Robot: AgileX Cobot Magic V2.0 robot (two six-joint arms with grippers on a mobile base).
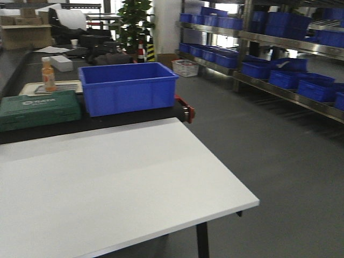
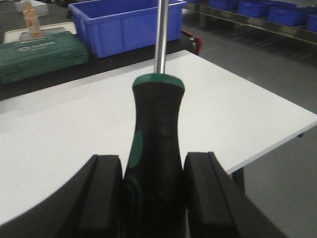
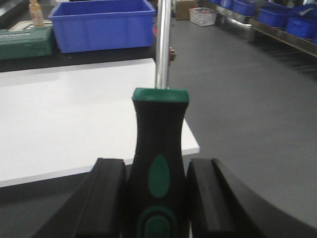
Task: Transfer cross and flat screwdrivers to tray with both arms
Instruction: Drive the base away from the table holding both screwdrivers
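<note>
Front view
- White desk (image 1: 107, 177): seen in the foreground, with its near right corner over the grey floor.
- Dark desk (image 1: 107, 119): set along the white desk's far edge.
- Blue crate (image 1: 129, 88): stood at the dark desk's right end.
- Green case (image 1: 38, 109): laid flat just left of the crate, near the dark desk's front edge.
- Orange bottle (image 1: 48, 74): stood upright behind the case.

Left wrist view
- Left tool (image 2: 153, 171): closed narrowly, with a black pad pressed to each side of a handle.
- Left screwdriver (image 2: 156, 129): held by its black-and-green handle. The steel shaft is pointed up out of the top of the picture, so cross or flat cannot be told.
- Backdrop: the white desk is seen beyond the handle.

Right wrist view
- Right tool (image 3: 156, 173): closed narrowly on a handle in the same way.
- Right screwdriver (image 3: 159, 129): gripped by its handle, with the tip cut off at the top. The white desk's near right corner is seen behind it.
</note>
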